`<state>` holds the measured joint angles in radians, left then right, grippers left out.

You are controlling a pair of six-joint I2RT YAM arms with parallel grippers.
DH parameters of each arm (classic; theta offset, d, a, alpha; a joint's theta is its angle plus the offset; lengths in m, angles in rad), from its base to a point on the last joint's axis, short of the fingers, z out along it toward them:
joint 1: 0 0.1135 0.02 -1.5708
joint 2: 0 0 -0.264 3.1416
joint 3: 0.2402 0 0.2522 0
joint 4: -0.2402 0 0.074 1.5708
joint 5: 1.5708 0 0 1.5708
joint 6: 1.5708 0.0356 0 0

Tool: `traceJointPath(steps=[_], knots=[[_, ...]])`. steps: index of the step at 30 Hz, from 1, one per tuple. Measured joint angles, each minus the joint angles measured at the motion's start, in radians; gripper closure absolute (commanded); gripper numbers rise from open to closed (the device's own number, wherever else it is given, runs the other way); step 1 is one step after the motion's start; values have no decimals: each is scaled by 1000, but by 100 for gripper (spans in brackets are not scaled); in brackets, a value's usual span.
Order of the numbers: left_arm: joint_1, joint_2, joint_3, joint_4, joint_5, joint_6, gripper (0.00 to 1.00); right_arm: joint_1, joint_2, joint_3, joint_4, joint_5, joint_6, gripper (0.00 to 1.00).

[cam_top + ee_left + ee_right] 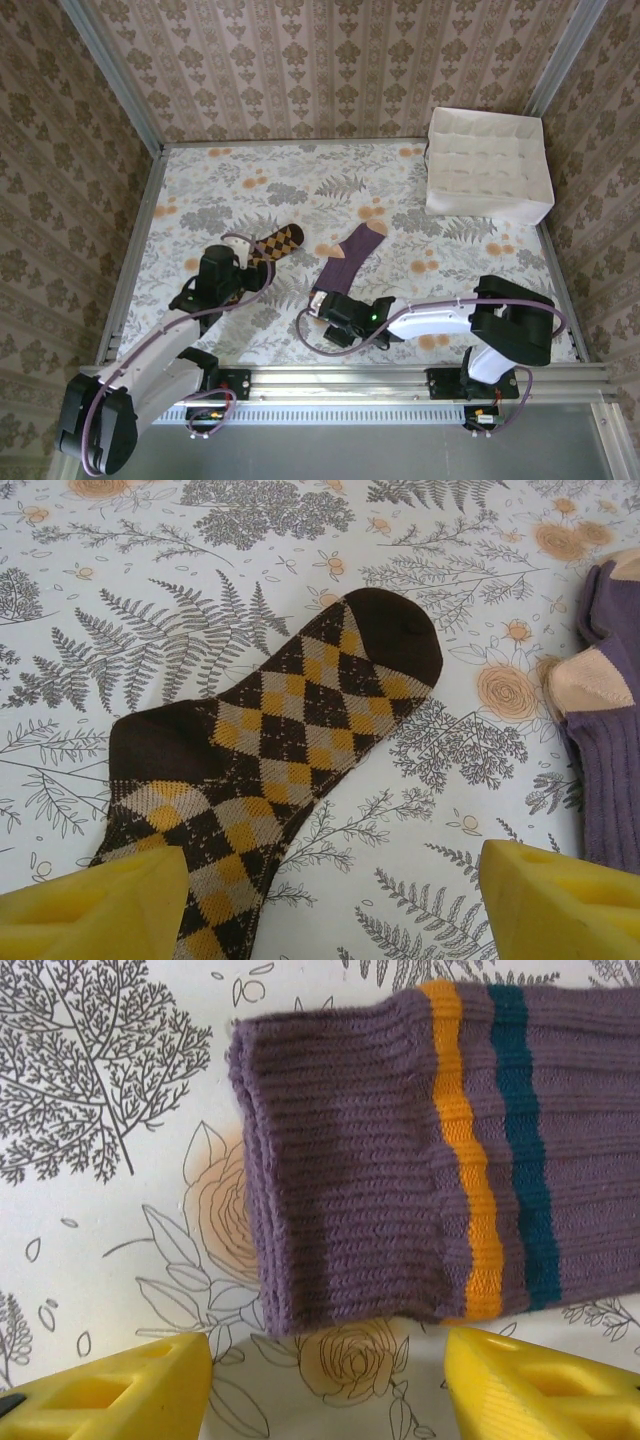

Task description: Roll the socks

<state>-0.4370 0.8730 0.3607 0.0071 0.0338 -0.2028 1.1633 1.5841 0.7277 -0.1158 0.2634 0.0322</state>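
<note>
Brown checked sock point(290, 750), purple striped sock point(420, 1160) lie flat; left fingers point(100, 910), right fingers point(540, 1390) apart.

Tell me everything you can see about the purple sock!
The purple sock looks like soft ribbed knit, with an orange stripe and a dark teal stripe near its cuff and a pale peach patch farther up. It lies flat and unrolled on the flowery table, cuff toward the robot. Nothing is holding it.

Damask-patterned walls point(320, 60) are enclosing the floral table point(250, 180) on three sides. White divided box point(490, 165) is sitting at far right corner.
</note>
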Motion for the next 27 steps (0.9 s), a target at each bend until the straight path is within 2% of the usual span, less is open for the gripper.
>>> traceJointPath(steps=[3,7,15,18,20,23,24,27], knots=[[3,-22,-18,0,-6,-1,24,0,2,2,7,14,-10,36],[18,-35,-27,-3,-11,-7,25,0,6,10,8,39,-38,43],[39,-44,-27,-5,-14,-8,25,-1,51,51,14,74,-124,36],[41,-44,-27,-8,-14,-13,25,-3,74,70,13,70,-143,38],[45,-44,-27,-8,-14,-14,27,-10,83,79,11,58,-151,50],[47,-44,-27,-8,-15,-18,33,-20,100,94,12,14,-160,81],[47,-44,-27,-7,-14,-19,37,-26,108,101,14,5,-163,88],[52,-46,-35,14,-5,-11,44,-78,119,126,12,-35,-168,99]])
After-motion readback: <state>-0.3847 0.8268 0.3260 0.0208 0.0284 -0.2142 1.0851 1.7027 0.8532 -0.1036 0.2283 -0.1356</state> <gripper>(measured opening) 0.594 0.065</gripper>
